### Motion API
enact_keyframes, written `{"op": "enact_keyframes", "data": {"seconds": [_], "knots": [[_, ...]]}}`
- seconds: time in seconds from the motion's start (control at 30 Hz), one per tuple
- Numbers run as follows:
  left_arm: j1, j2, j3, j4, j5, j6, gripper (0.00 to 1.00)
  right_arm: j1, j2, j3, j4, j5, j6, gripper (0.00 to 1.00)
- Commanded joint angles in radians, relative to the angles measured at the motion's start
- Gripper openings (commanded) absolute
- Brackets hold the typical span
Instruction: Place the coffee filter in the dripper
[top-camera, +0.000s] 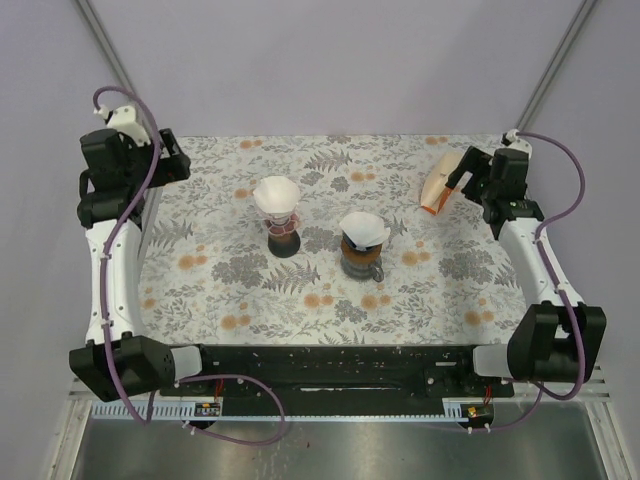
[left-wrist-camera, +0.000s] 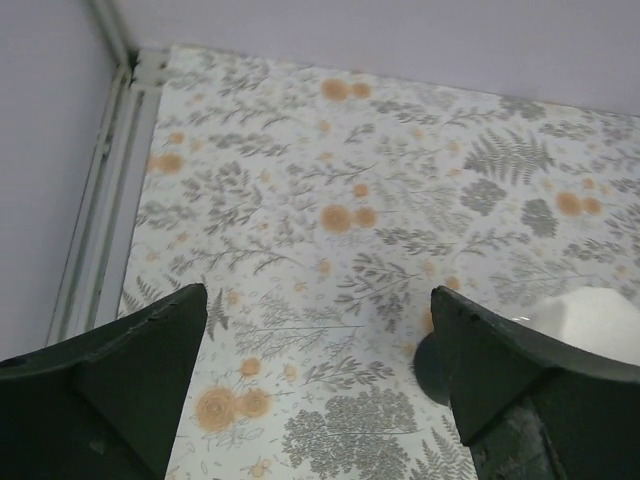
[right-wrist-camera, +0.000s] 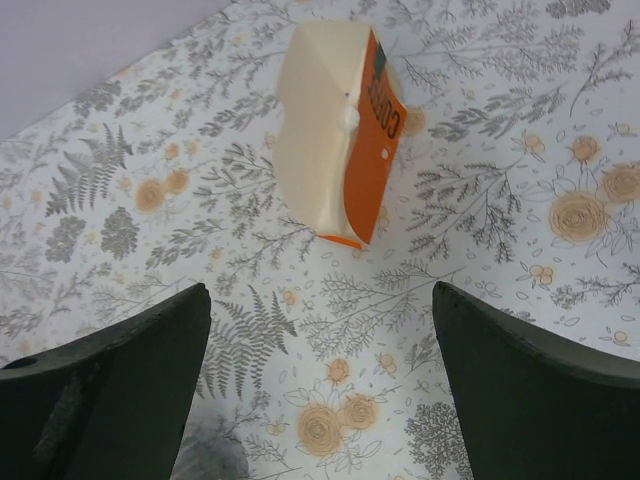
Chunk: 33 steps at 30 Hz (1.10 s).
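Near the middle of the floral-printed tablecloth (top-camera: 440, 265), a white paper coffee filter (top-camera: 276, 194) sits opened out like a cone on top of a small glass dripper with a dark round foot (top-camera: 284, 241). Just to its right and a little nearer the arm bases, a second white paper filter (top-camera: 364, 230) rests in the mouth of a squat glass brewer with a brown collar (top-camera: 361, 260). The two vessels stand apart, with bare cloth between them.

Further right, toward the far corner of the table, a cream and orange pack of filters (right-wrist-camera: 340, 140) lies on the cloth with its orange face turned to one side and some dark lettering on it, too tilted to read. The right gripper (top-camera: 462, 170) hovers just beside that pack. In the right wrist view its two dark fingers are spread wide, with only patterned cloth between them and the pack lying beyond the tips, untouched.

Over at the far left edge of the table, the left gripper (left-wrist-camera: 320, 298) hangs above the cloth with its fingers likewise held wide apart and gripping nothing. In the left wrist view, a sliver of the first filter and the dark foot beneath it peek out behind the right-hand finger. A pale metal rail (left-wrist-camera: 100, 240) borders the cloth on the left, against a plain lilac wall (top-camera: 330, 60).
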Motion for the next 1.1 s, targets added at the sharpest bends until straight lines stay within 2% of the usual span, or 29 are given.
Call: {"op": "enact_keyframes", "data": {"seconds": [0.0, 0.1, 0.23, 0.37, 0.53, 0.83, 1.07], "knots": [[0.137, -0.007, -0.141, 0.166, -0.007, -0.063, 0.99, -0.001, -0.056, -0.119, 0.194, 0.084, 0.018, 0.99], [0.188, -0.015, -0.247, 0.24, -0.008, -0.061, 0.99, -0.001, -0.082, -0.219, 0.316, 0.115, -0.014, 1.0], [0.196, -0.052, -0.407, 0.372, -0.076, -0.013, 0.99, -0.001, -0.087, -0.3, 0.413, 0.109, -0.04, 0.99], [0.196, -0.075, -0.536, 0.481, -0.075, 0.015, 0.99, -0.001, -0.056, -0.311, 0.418, 0.087, -0.055, 1.0], [0.196, -0.067, -0.655, 0.594, 0.002, 0.048, 0.99, -0.001, -0.025, -0.323, 0.438, 0.074, -0.062, 0.99], [0.194, -0.015, -0.795, 0.746, 0.097, 0.009, 0.99, -0.001, -0.031, -0.398, 0.522, 0.064, -0.101, 0.99], [0.194, -0.02, -0.887, 0.883, 0.097, -0.011, 0.99, -0.001, -0.039, -0.473, 0.608, 0.074, -0.108, 0.99]]}}
